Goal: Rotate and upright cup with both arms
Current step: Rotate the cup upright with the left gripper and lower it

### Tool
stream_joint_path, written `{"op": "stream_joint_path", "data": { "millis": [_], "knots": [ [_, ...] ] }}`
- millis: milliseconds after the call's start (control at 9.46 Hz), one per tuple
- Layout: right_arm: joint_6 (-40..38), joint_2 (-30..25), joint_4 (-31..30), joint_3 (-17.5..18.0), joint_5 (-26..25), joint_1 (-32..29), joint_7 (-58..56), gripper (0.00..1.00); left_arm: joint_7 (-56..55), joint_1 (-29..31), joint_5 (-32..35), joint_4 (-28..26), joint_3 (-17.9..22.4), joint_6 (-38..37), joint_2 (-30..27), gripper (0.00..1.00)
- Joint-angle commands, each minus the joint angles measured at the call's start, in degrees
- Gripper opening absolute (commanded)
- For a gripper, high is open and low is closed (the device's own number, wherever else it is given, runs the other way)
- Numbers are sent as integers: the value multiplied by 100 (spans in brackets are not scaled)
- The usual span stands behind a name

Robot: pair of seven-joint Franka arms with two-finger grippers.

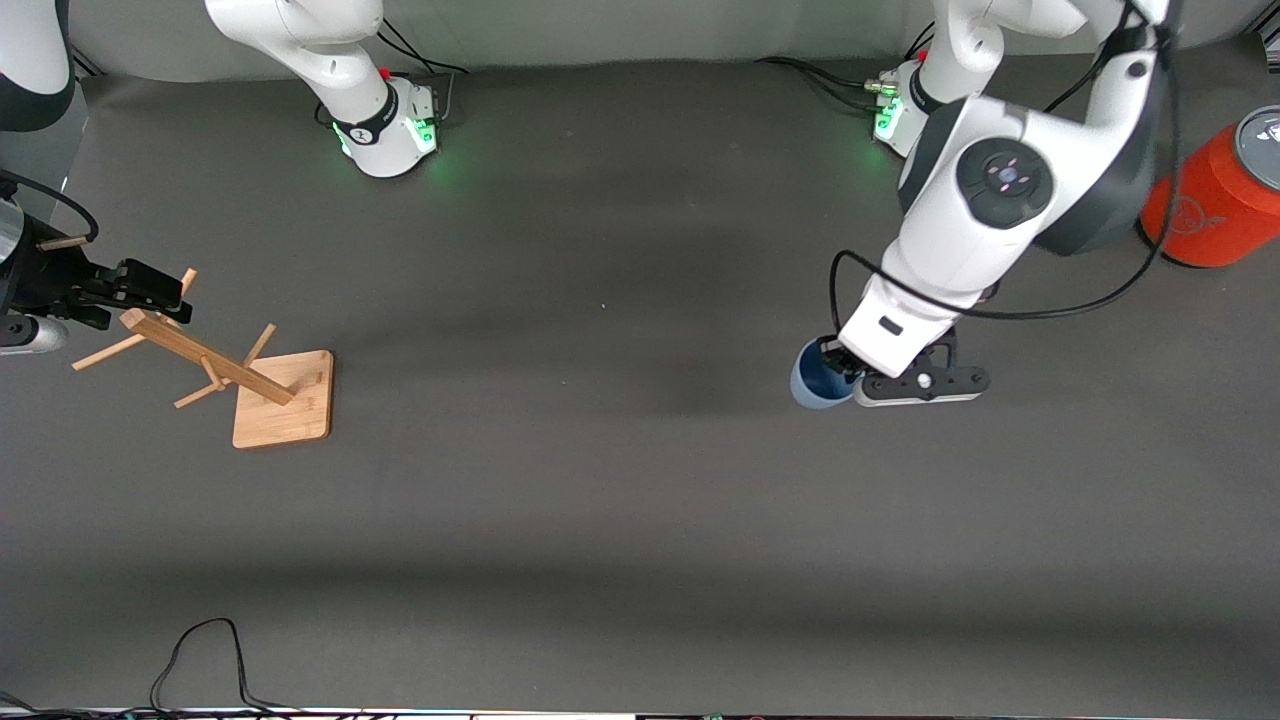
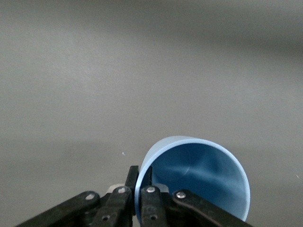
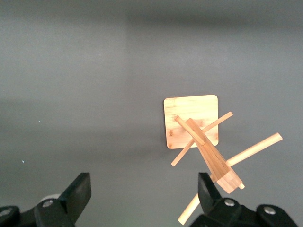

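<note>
- The small light-blue tapered plastic cup is at the left arm's end of the table, held in the black two-finger left gripper.
- In the left wrist view the left gripper pinches the cup by its rim wall, one finger inside and one outside.
- The cup's open mouth faces roughly upward.
- The black right gripper hangs spread wide, holding nothing, over the wooden peg stand with a square base at the right arm's end.
- An orange-red cylinder with a grey lid stands near the left arm's base; its faint marking cannot be read.
</note>
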Motion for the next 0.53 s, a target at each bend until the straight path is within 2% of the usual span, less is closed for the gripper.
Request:
{"op": "stream_joint_path", "data": {
  "millis": [0,423],
  "knots": [
    [-14,59,128,-10,12,-8,-70,100,-403,-133,-51,-642,7,920,40,0],
    [-23,59,120,-10,3,-52,-61,100,-1458,-800,-51,-590,6,1976,1059,0]
  ]
}}
